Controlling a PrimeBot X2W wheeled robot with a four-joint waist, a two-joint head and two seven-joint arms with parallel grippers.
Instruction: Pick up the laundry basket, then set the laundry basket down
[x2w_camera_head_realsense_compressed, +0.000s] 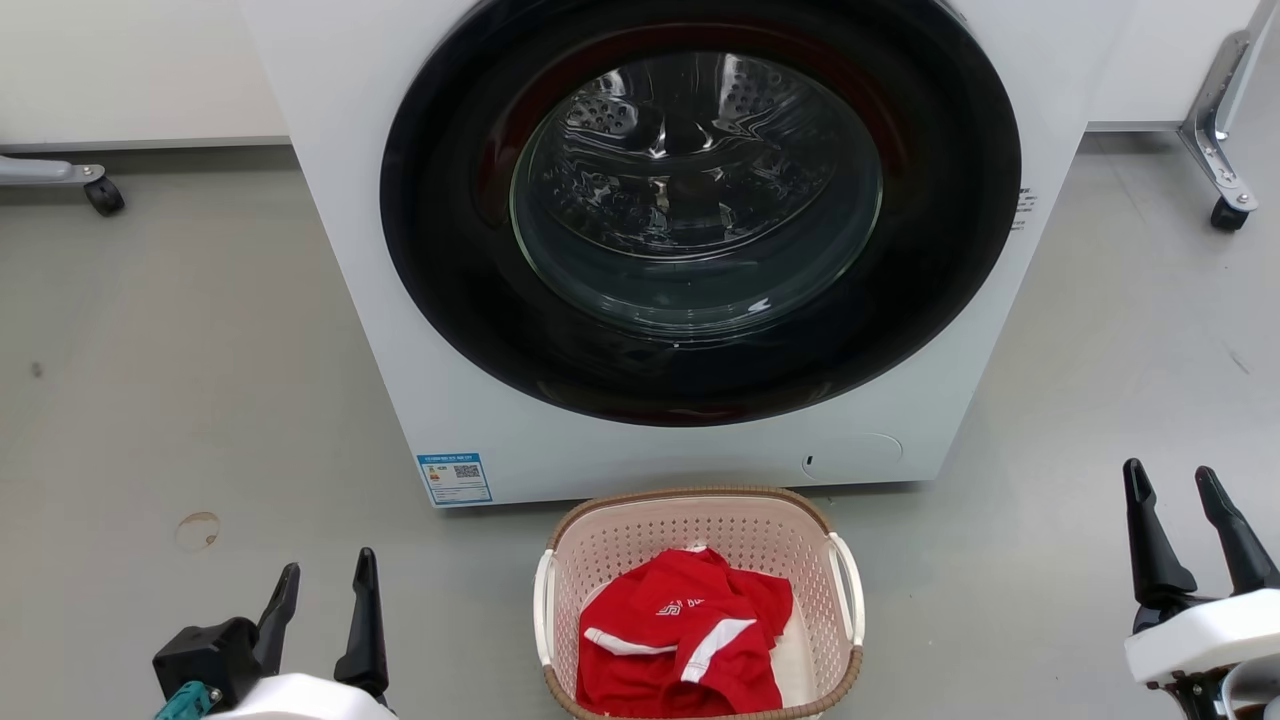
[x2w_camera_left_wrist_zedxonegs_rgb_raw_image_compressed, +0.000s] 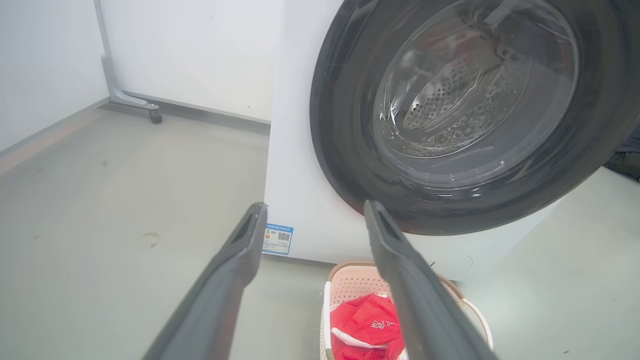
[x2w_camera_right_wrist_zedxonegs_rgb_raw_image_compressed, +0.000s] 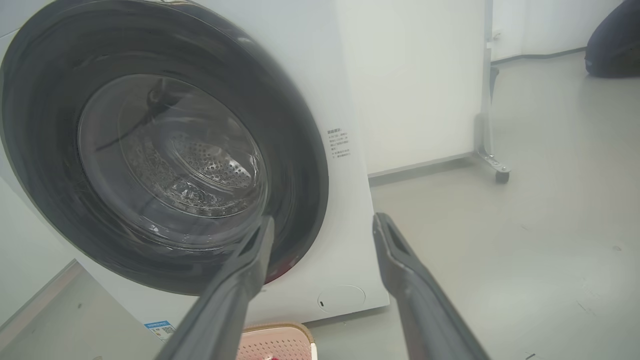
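Two-handled and sitting on the grey floor just in front of the white washer, closed door facing it: laundry basket, cradling a red-and-white garment. Hanging well apart from it on either side, left gripper and right gripper, both gaping wide and grasping nothing.

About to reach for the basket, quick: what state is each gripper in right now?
Left gripper: open, empty, apart from the basket.
Right gripper: open, empty.
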